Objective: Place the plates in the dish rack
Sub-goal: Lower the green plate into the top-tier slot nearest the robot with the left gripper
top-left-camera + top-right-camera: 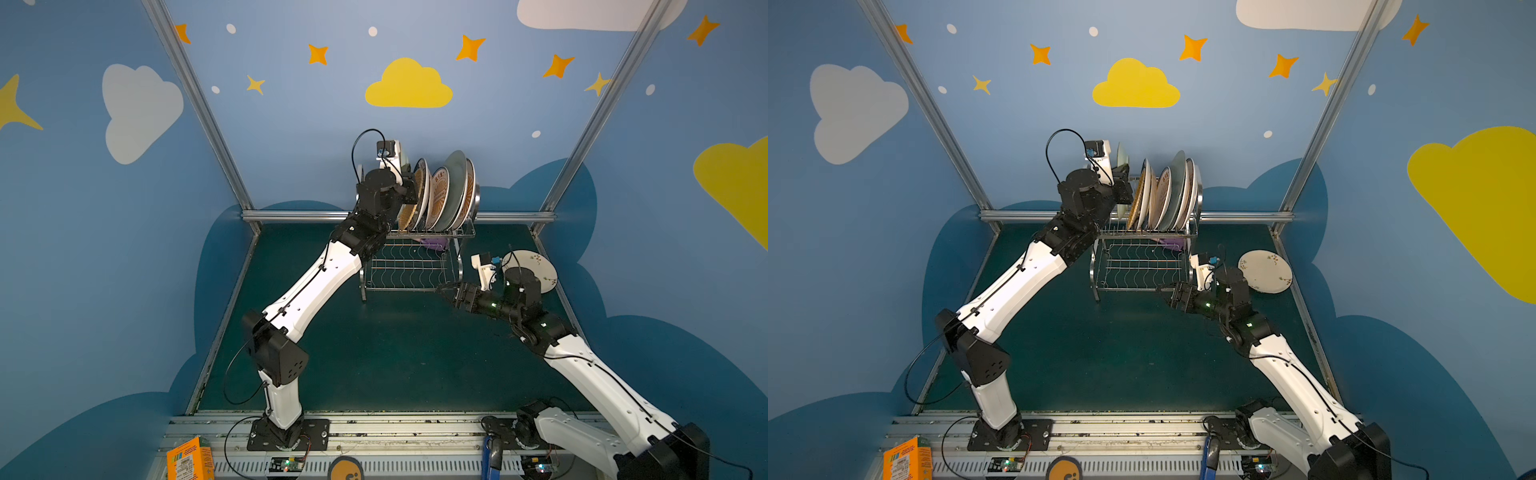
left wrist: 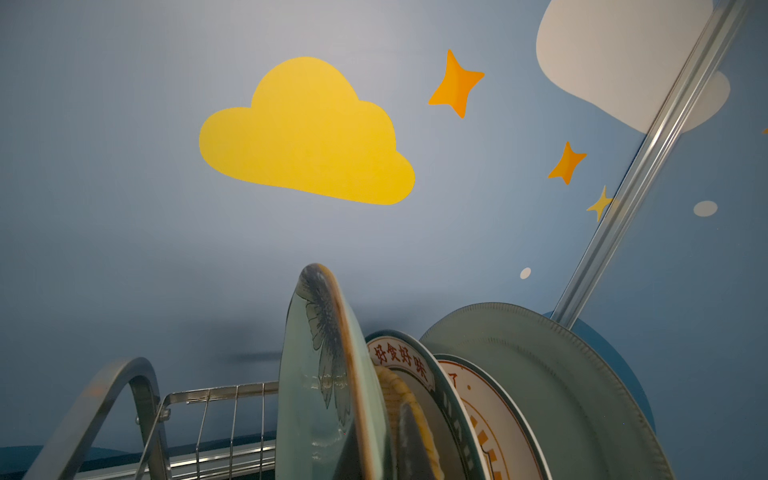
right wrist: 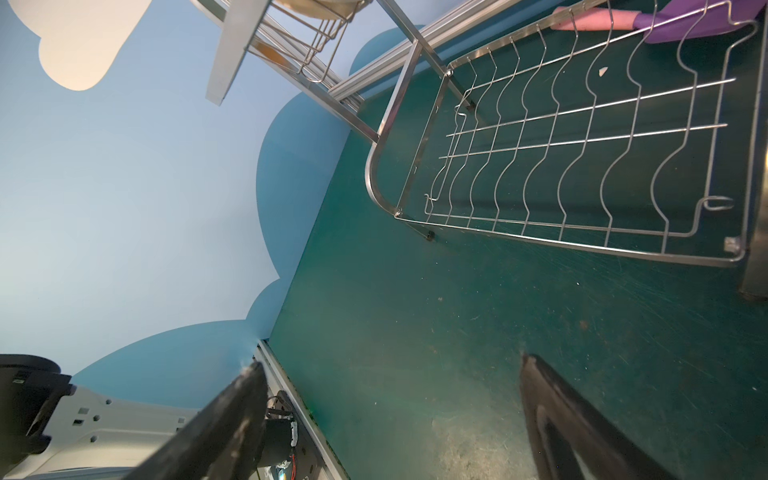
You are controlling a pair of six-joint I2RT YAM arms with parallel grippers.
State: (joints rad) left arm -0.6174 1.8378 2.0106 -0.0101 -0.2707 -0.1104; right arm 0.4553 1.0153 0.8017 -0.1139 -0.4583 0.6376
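Rising from the near rail [image 1: 415, 428], the left arm [image 1: 307, 291] reaches the upper tier of the dish rack [image 1: 432, 235], left gripper [image 1: 1124, 179] clenched on a pale green plate [image 2: 320, 374] held on edge to drop into a slot beside the plates [image 1: 451, 195] standing there. Low before the rack the right gripper [image 3: 395, 415] hangs spread and empty, apparently keeping clear; the cream floral plate [image 1: 1264, 272] lies flat on the mat [image 1: 395, 353] nearby, unloaded.

Dish rack [image 1: 407, 286]: upper tier crowded with upright plates [image 1: 446, 195], left end slots open; lower tier open, purple object [image 1: 434, 244] at back. Tabletop [image 1: 395, 353] front open.
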